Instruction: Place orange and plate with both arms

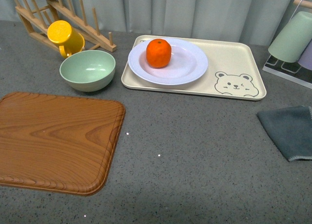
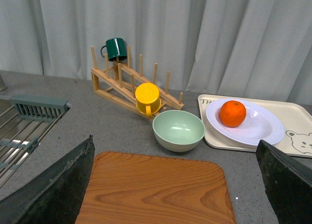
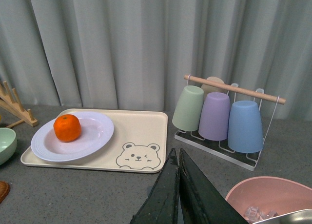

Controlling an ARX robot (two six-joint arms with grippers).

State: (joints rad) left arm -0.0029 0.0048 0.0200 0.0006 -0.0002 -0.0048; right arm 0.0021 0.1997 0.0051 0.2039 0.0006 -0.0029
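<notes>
The orange [image 1: 159, 52] rests on the left half of the white plate [image 1: 187, 68], which stands on the beige bear tray [image 1: 234, 58] at the back of the counter. Neither arm shows in the front view. In the left wrist view my left gripper [image 2: 174, 142] is open and empty above the wooden board [image 2: 156, 190], with the orange [image 2: 232, 113] and plate [image 2: 258, 129] well ahead of it. In the right wrist view my right gripper [image 3: 174, 152] is shut on nothing, short of the tray's near edge, with the orange [image 3: 67, 128] and plate [image 3: 92, 136] beyond.
A pale green bowl [image 1: 87, 70], a yellow mug [image 1: 63, 36] and a wooden rack [image 1: 73, 19] stand left of the tray. The board [image 1: 53, 141] covers the front left. A grey cloth [image 1: 290, 131] lies right; a cup rack [image 3: 217, 116] and pink bowl [image 3: 263, 197] are further right.
</notes>
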